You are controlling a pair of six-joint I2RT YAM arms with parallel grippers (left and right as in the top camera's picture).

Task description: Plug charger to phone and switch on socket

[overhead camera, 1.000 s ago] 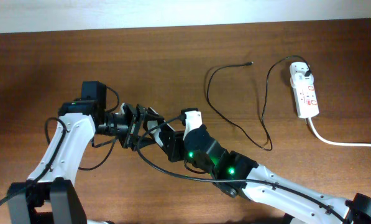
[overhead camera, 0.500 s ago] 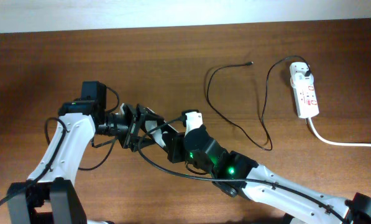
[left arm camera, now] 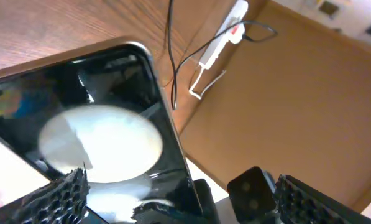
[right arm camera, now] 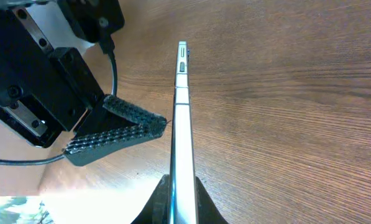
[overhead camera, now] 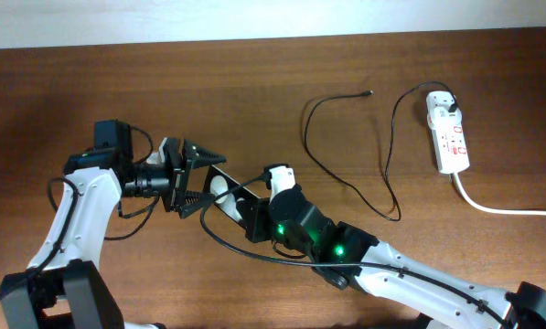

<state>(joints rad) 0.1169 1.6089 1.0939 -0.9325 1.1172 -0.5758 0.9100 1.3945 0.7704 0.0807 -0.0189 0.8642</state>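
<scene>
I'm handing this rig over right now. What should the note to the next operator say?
Left gripper: open, empty, facing the phone.
Right gripper: shut on the phone, held on edge.
Charger: lies loose on the table, tip free, other end at the socket.
Done: phone grasped.
Left: plug the tip into the phone, switch the socket on. Its switch state is unreadable.

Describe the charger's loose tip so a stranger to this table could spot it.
Find the white socket at the wooden table's right side. The thin black charger leaves its far end, loops toward the middle and ends in a small connector tip on bare wood. Unlike the thick white cord, it is black and hair-thin.
</scene>
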